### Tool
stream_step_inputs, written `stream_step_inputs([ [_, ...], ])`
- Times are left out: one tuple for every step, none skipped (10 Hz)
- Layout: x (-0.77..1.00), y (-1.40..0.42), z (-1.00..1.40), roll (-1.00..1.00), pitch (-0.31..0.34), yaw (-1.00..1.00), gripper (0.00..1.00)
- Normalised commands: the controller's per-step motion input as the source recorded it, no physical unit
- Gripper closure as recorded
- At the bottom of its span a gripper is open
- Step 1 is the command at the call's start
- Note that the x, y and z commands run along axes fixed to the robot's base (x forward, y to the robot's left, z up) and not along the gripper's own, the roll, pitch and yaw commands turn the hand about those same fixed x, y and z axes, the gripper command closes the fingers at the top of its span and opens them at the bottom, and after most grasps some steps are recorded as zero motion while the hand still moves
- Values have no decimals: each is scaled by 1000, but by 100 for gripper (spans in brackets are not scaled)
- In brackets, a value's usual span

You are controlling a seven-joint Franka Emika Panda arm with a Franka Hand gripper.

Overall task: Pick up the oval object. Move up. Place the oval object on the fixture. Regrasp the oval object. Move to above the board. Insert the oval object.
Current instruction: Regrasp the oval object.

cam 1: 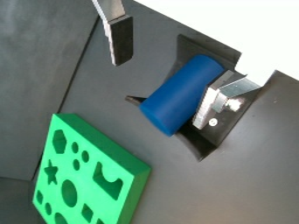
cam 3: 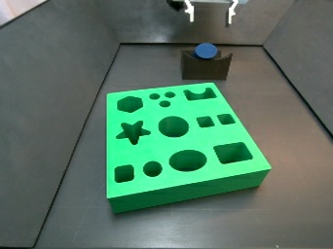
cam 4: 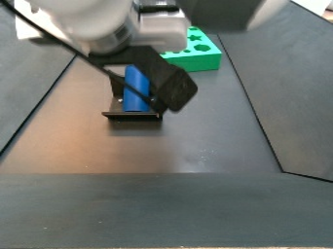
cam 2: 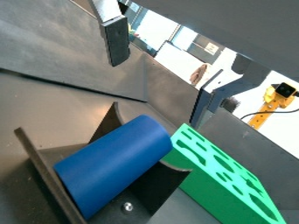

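The blue oval object (cam 1: 179, 94) lies on its side in the notch of the dark fixture (cam 1: 208, 147). It also shows in a wrist view (cam 2: 111, 162), in a side view (cam 3: 205, 51) and in a side view (cam 4: 136, 88). My gripper (cam 1: 170, 70) is open and empty, with its fingers (cam 1: 117, 39) spread wide. It hangs above the fixture (cam 3: 205, 67) and apart from the peg, at the top of a side view (cam 3: 211, 10). The green board (cam 3: 182, 141) with its oval hole (cam 3: 189, 160) lies flat in front of the fixture.
Dark walls enclose the black floor on all sides (cam 3: 78, 88). The board shows beside the fixture in both wrist views (cam 1: 87, 171) (cam 2: 228, 179). In a side view the arm's body (cam 4: 92, 24) covers part of the fixture (cam 4: 134, 115).
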Motion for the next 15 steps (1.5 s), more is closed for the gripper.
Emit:
stream_step_inputs([
  [-97, -1000, 924, 1000, 52, 22, 0],
  [-105, -1000, 910, 1000, 48, 22, 0],
  [-120, -1000, 844, 1000, 40, 20, 0],
  [-85, -794, 569, 1000, 37, 20, 0],
  [-53, -610, 333, 1000, 36, 19, 0],
  [-25, -412, 110, 1000, 35, 20, 0],
  [0, -211, 33, 1000, 35, 19, 0],
  [-2, -42, 47, 1000, 37, 20, 0],
  [-2, -33, 21, 1000, 35, 20, 0],
  [-4, -38, 6, 1000, 32, 21, 0],
  [-7, -24, 10, 1000, 28, 22, 0],
  [-3, -20, 0, 1000, 24, 24, 0],
  [-4, -21, -2, 1000, 24, 24, 0],
  [-6, -19, 4, 1000, 25, 26, 0],
  [-3, -19, 11, 1000, 29, 28, 0],
])
